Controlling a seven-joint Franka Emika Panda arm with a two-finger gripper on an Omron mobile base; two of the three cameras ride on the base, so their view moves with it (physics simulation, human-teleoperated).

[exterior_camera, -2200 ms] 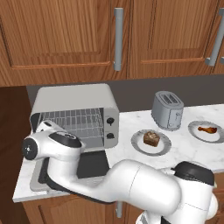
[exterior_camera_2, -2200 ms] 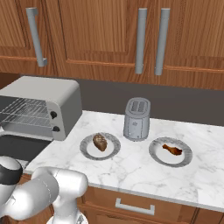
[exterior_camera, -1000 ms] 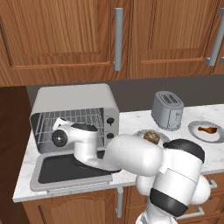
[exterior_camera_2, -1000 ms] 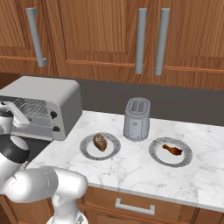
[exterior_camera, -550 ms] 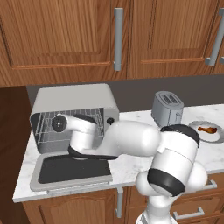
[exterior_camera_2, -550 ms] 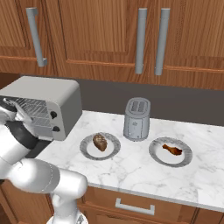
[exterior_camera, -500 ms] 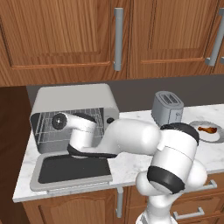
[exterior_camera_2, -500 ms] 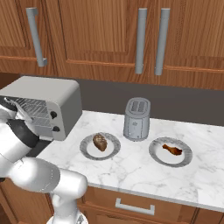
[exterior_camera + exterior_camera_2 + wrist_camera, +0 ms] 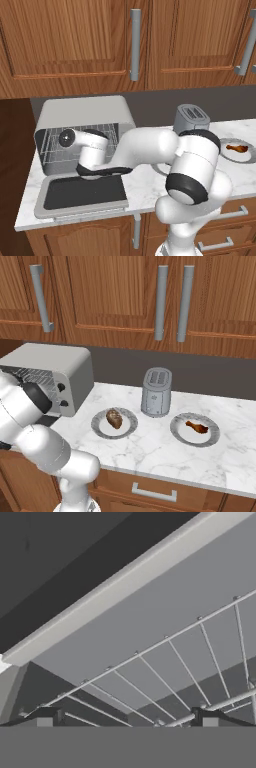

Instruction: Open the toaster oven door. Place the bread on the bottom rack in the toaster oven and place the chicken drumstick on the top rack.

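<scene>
On the left end of the marble table [image 9: 145, 187], under wooden wall cabinets [image 9: 115, 296], stands the toaster oven [image 9: 85, 112], a light-grey box with a rounded top. Its door [image 9: 82, 194] lies folded down flat in front of it, dark glass facing up, so the cavity is open and its wire shelves show. The white arm reaches across from the right, and its hand sits at the mouth of the cavity, just above the lowered door.

From the hand view, the end effector [image 9: 127, 719] points into the oven: its two dark fingertips [image 9: 45, 717] stand far apart with nothing between them, and a wire rack [image 9: 165, 672] spreads right in front of and above them, with the grey inner wall behind. Which of the two shelves this is cannot be told.

Well to the right of the oven, past its side wall, a grey plate [image 9: 102, 428] carries the bread [image 9: 114, 418], a small brown piece. Behind it stands the small two-slot toaster [image 9: 156, 392]. Farther right, a second plate [image 9: 180, 436] holds the chicken drumstick [image 9: 197, 427], orange-brown with its thin end pointing left. Both foods lie well apart from the end effector.
</scene>
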